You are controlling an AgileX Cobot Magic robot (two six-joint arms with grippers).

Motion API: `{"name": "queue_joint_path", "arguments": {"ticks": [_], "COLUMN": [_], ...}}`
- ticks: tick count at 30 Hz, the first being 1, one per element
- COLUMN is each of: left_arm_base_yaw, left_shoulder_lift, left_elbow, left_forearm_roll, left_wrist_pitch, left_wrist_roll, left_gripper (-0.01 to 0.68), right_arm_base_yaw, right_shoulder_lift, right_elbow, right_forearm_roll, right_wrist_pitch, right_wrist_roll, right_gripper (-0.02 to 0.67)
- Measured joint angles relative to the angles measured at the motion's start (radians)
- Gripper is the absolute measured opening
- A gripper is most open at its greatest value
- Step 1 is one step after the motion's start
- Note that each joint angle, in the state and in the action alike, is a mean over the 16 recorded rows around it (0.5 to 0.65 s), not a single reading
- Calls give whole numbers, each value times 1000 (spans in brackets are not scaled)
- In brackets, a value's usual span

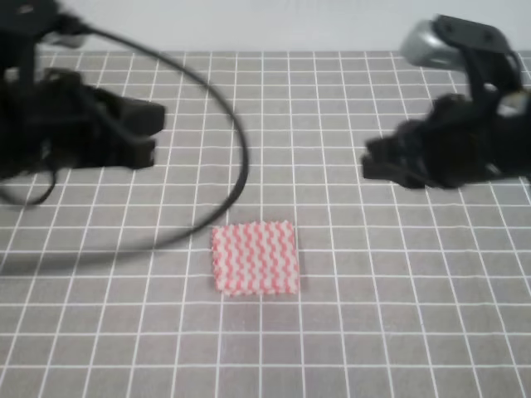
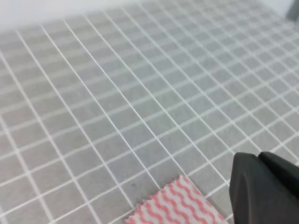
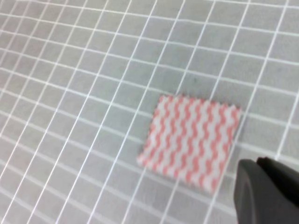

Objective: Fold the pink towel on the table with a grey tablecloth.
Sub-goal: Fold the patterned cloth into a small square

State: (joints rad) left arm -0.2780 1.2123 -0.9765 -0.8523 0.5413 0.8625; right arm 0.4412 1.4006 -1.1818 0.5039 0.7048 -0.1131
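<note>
Pink towel lies flat and free near the middle of the grey-clothed bench. The left hand at ten o'clock and right hand at two o'clock hang well apart from it, probably flanking it for a two-sided pickup. Whether their fingers are apart I cannot tell through the blur.

Pink towel lies flat on the grey gridded tablecloth — both grippers well away from it.

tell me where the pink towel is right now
In the exterior high view the pink towel lies flat near the middle of the grey tablecloth, between and lower than both grippers, touching neither.
</note>
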Motion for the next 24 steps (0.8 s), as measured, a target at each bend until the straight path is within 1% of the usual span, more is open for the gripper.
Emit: {"name": "queue_joint_path", "arguments": {"ticks": [6, 12, 17, 24], "left_arm_base_yaw": [0, 0, 0, 0], "left_shoulder_lift": [-271, -549, -783, -1049], "left_elbow": [210, 430, 576, 722], "left_forearm_roll": [-6, -7, -7, -9], "left_wrist_pitch": [-145, -237, -263, -259], "left_wrist_roll": [3, 8, 9, -7], "left_gripper": [-3, -3, -3, -3], "right_arm_base_yaw": [1, 2, 2, 2], "right_shoulder_lift": [-222, -449, -635, -867], "right_elbow": [198, 405, 564, 751], "right_forearm_roll": [-31, -56, -73, -86], "right_wrist_pitch": [-43, -122, -209, -371], "right_wrist_roll": [9, 10, 9, -4], "right_gripper": [-17, -17, -17, -17]}}
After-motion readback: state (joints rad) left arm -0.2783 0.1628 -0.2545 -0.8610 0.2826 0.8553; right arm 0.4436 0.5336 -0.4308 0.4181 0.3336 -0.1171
